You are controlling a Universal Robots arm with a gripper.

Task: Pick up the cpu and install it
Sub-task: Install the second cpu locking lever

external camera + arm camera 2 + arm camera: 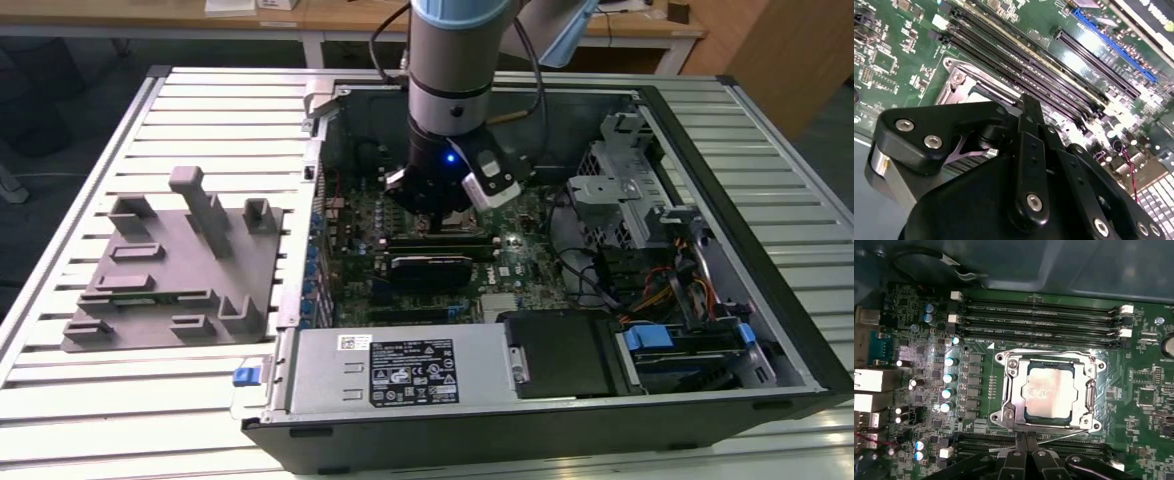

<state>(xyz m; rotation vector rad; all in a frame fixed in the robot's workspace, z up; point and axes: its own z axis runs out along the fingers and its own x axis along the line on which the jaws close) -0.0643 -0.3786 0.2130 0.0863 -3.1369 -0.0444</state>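
Looking into the first wrist view, you see the cpu point(1048, 393) seated in the socket point(1089, 390); the gripper point(1026, 450) looks closed and empty; no print legible.

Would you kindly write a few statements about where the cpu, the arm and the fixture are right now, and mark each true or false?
1. The cpu lies inside the metal socket frame on the motherboard. True.
2. The gripper is holding the cpu in the air. False: the cpu lies in the socket, apart from the gripper.
3. The arm reaches down into the open computer case. True.
4. The grey fixture sits inside the case. False: it rests on the slatted table, at the exterior view's left of the case.
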